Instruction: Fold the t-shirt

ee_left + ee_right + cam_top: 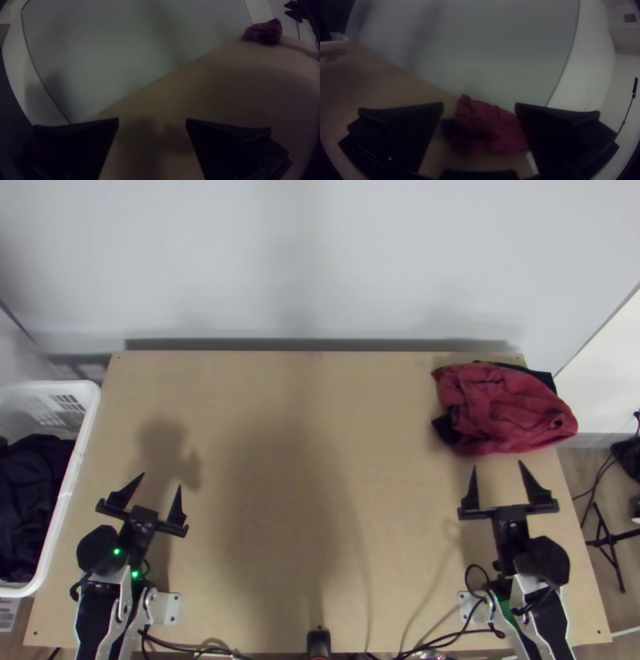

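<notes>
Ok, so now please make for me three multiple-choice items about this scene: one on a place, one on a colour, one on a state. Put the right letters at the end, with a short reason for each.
1. Where on the table does the red cloth lie?
A) In the middle
B) Toward the far right corner
C) Along the near edge

2. What colour is the basket at the table's left side?
A) White
B) Green
C) Yellow

3. How do the fingers of the right gripper stand?
A) Shut on each other
B) Shut on the red cloth
C) Open, with nothing between them

Right letters:
1: B, the top view shows it there, slightly over the right edge.
2: A, its rim and slotted wall are white.
3: C, in the top view they stand wide apart, short of the cloth.
</notes>
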`<act>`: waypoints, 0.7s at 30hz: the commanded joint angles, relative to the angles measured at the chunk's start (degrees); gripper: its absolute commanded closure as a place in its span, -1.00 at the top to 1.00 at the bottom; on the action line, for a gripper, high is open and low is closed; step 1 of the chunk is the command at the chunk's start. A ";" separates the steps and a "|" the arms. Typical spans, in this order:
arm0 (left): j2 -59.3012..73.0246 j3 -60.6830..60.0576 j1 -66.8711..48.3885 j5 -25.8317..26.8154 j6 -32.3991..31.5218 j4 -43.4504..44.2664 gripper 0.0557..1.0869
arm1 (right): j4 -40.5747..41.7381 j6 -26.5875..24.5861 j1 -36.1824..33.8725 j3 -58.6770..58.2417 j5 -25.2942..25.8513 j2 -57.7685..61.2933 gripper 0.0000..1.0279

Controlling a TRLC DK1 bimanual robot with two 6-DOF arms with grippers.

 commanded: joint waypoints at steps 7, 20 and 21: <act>-0.99 -1.56 9.34 4.43 -0.02 -1.32 0.90 | -9.11 -2.16 3.96 -1.14 -2.71 -2.09 0.93; -0.99 -1.56 9.43 4.43 0.25 -1.32 0.90 | -9.11 -1.81 3.70 -1.14 -2.71 -2.09 0.93; -0.99 -1.56 9.43 4.43 0.25 -1.32 0.90 | -9.11 -1.81 3.70 -1.14 -2.71 -2.09 0.93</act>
